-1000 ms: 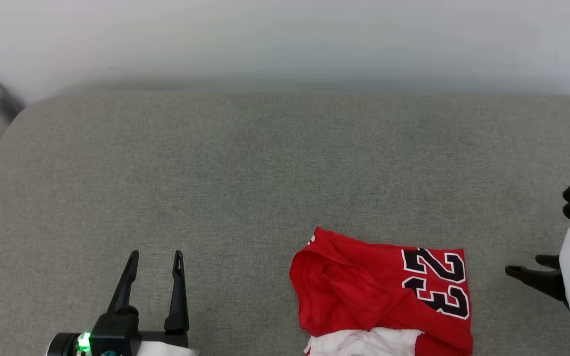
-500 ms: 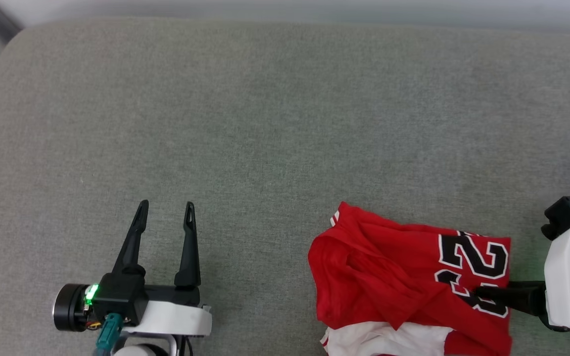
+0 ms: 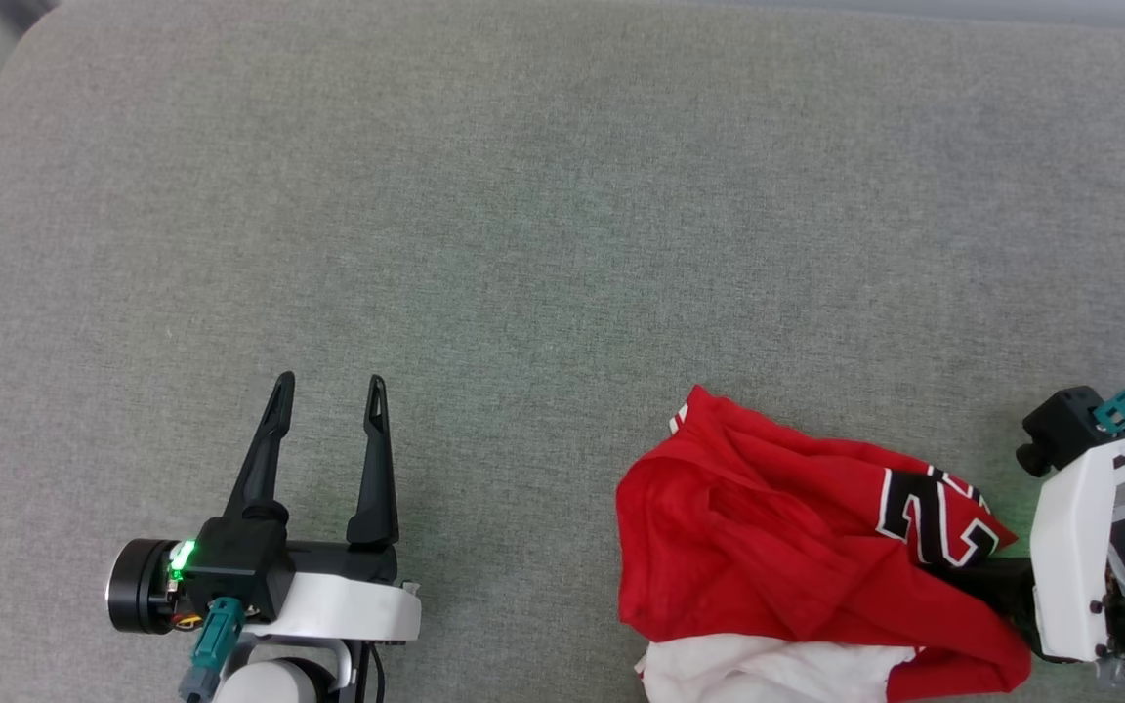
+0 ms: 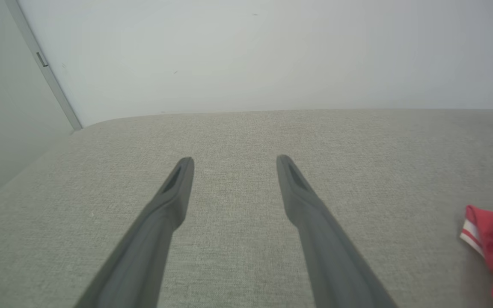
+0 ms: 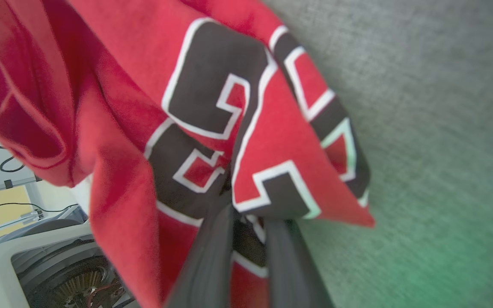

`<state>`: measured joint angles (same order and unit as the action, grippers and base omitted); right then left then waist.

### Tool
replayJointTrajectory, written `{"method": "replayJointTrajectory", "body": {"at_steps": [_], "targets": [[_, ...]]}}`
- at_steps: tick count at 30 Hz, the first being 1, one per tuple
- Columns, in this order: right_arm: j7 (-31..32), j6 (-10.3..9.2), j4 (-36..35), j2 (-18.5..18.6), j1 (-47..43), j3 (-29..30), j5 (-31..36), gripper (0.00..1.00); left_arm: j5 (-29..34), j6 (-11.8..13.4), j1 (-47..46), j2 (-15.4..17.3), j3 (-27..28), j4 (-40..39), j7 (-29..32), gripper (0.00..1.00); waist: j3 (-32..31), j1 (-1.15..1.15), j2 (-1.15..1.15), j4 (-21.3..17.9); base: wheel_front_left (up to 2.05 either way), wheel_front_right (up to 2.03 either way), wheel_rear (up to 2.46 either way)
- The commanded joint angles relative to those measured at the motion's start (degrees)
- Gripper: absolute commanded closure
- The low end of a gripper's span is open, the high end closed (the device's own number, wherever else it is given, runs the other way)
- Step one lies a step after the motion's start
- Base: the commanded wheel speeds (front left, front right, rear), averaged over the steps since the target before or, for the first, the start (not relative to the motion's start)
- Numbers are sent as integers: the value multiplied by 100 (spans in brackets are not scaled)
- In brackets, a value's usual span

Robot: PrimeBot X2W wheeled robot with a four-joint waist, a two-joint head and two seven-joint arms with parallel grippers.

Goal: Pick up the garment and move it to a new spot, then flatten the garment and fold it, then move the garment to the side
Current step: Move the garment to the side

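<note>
**A:** While the right claw (image 3: 980, 576) sits at 4 o'clock in the head view, what is it doing?

**B:** It reaches toward 9 o'clock and is clamped on the garment (image 3: 768, 547). In the right wrist view its two dark fingers nearly meet, and red cloth is pinched between them just below the black numerals (image 5: 203, 94).

**A:** And where does the garment lie?

**B:** It is on the grey fabric surface (image 3: 543, 195), between 4 and 5 o'clock in the head view. It is crumpled and bunched toward that claw. The white-edged numerals are at the garment's 3 o'clock side, and a white part (image 3: 768, 674) is at its 6 o'clock side, cut by the frame. A bit of striped trim (image 3: 678, 420) shows at its 11 o'clock corner.

**A:** What about the left claw (image 3: 328, 381)?

**B:** It is at 7 o'clock in the head view, with its fingers pointing to 12 and standing well apart. Nothing is between them but bare grey fabric. It is well away from the garment, which lies toward its 3 o'clock. A small green light (image 3: 180, 558) glows on its wrist.

**A:** Does the left wrist view agree?

**B:** Yes. The fingers are spread over the grey fabric surface, with a pale wall (image 4: 246, 55) at 12 o'clock. A red corner of the garment with its striped trim is at 4 o'clock, touching nothing of that claw.
</note>
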<state>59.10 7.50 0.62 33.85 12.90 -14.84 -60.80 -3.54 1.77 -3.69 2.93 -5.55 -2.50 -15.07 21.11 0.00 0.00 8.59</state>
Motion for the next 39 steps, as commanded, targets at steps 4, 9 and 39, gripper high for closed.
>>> {"method": "replayJointTrajectory", "body": {"at_steps": [4, 9, 39], "targets": [[-297, -4, -20, 77, 137, -318, -77, 100, 30, 10, 113, -7, 42, 64, -11, 0, -214, 0, 0, -111, 0, 0, 0], [-614, -3, -230, 344, 388, -520, -127, 100, 82, -1, 329, -6, 114, 86, -11, 0, -546, 0, 0, -432, 0, 0, 0], [-1571, -4, 1073, 2204, 2427, -726, 1489, 100, 382, -260, 166, 415, 545, -452, -11, 0, 480, 0, 0, -2500, 0, 0, 0]]}}
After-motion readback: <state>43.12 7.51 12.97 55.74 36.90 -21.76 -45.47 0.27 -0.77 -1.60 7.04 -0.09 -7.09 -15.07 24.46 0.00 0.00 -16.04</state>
